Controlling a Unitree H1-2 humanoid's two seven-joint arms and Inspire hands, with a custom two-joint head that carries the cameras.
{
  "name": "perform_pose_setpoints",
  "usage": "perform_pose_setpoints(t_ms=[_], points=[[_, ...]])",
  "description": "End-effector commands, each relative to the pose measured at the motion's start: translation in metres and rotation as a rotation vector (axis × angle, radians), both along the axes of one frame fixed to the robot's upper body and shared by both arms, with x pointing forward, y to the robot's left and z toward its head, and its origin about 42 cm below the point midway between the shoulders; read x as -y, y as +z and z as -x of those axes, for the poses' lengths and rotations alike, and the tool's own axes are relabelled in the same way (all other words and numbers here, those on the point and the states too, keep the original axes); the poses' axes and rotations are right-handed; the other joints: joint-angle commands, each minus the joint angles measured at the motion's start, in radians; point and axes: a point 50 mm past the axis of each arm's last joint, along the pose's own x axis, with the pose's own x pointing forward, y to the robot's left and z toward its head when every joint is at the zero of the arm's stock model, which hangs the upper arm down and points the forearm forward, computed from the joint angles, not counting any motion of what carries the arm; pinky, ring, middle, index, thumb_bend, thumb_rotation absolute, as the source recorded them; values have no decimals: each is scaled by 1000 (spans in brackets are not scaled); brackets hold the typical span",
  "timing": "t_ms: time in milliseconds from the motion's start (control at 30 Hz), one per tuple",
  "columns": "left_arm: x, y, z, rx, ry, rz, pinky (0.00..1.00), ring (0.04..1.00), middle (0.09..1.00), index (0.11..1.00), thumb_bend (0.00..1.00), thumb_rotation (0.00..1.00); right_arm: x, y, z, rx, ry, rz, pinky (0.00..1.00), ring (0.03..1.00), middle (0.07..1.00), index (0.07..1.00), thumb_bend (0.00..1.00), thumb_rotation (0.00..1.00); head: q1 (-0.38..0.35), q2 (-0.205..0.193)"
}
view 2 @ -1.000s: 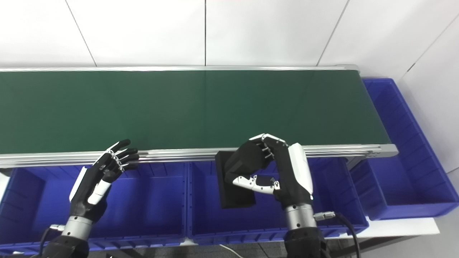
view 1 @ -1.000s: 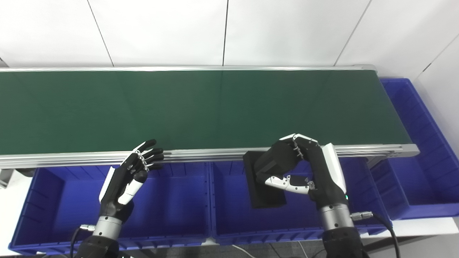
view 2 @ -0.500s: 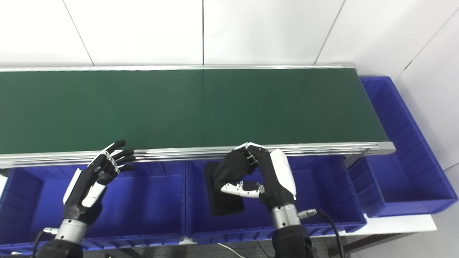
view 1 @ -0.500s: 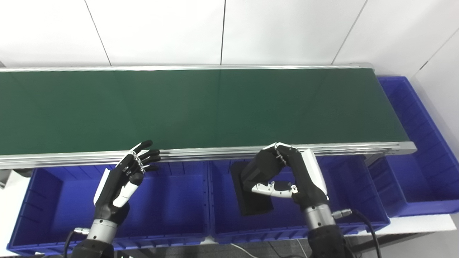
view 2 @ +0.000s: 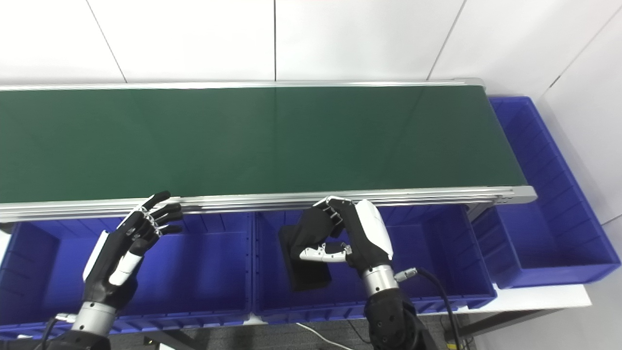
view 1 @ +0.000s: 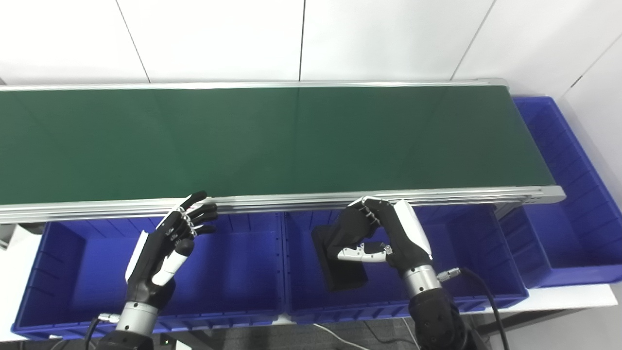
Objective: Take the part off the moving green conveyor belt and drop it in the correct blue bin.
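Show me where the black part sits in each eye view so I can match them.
Left eye view: black part lower centre-right, in the right hand, over the middle blue bin.
Right eye view: same part, nearer centre.
Shared landmark: the conveyor's right end corner.

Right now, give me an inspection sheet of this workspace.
Surface: green conveyor belt, nothing on it.
Job's things: black flat part held over the middle blue bin; left blue bin and end blue bin show nothing inside.
Clutter: nothing seen.
Hands: right hand shut on the part; left hand open over the left bin.
Cables: black cable at the right wrist.
Surroundings: white panelled wall.
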Motion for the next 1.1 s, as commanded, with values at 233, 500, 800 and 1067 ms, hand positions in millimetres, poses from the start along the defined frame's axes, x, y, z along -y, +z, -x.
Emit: perform_pose_setpoints(t_ms=[233, 500, 800, 1067], points=[[-5, 15, 0, 49, -10, -1, 684, 756, 774, 845, 916, 721, -2, -3, -9, 42, 69, 89, 387, 413, 474, 512, 518, 0, -9, 15], [-7, 16, -3, 53, -17, -3, 686, 755, 774, 843, 914, 720, -6, -20, -15, 26, 111, 190, 402, 425, 489, 496, 520, 0, -6, 15], [-8, 18, -4, 51, -15, -4, 684, 753, 768, 840, 915, 719, -13, -25, -18, 74, 172, 328, 380, 415, 485, 521, 517, 0, -10, 17], [-8, 18, -4, 50, -17, -8, 692, 756, 771, 845, 918, 718, -16, -26, -20, 79, 180, 352, 388, 416, 479, 511, 519, 0, -11, 16]])
